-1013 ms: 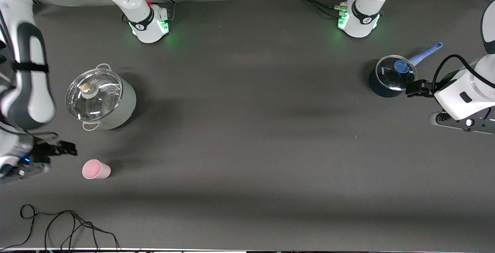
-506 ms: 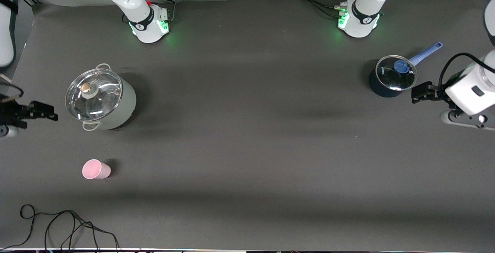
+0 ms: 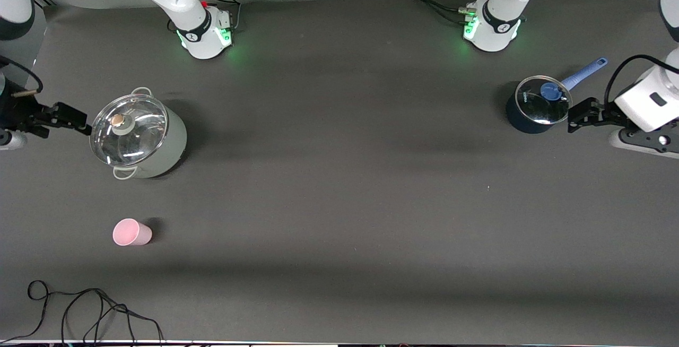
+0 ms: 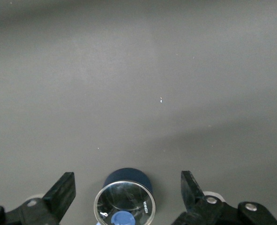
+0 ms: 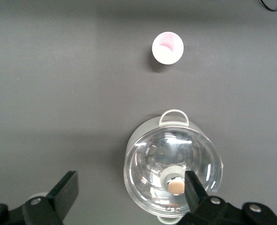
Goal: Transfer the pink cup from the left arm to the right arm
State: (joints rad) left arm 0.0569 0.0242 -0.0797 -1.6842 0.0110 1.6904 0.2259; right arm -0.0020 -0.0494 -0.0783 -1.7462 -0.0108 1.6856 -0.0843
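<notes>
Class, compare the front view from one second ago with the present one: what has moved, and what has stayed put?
The right gripper has left the spot beside the pink cup and moved away from the front camera to the rim of the grey lidded pot, open and empty. The left gripper shifted only slightly beside the blue saucepan, also open. Cup, pot and saucepan stayed in place; nothing was grasped.

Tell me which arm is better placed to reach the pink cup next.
Right. The right gripper hangs open beside the grey lidded pot at the right arm's end of the table, where the pink cup stands upright. The left gripper, also open, hangs by the blue saucepan at the other end.
</notes>
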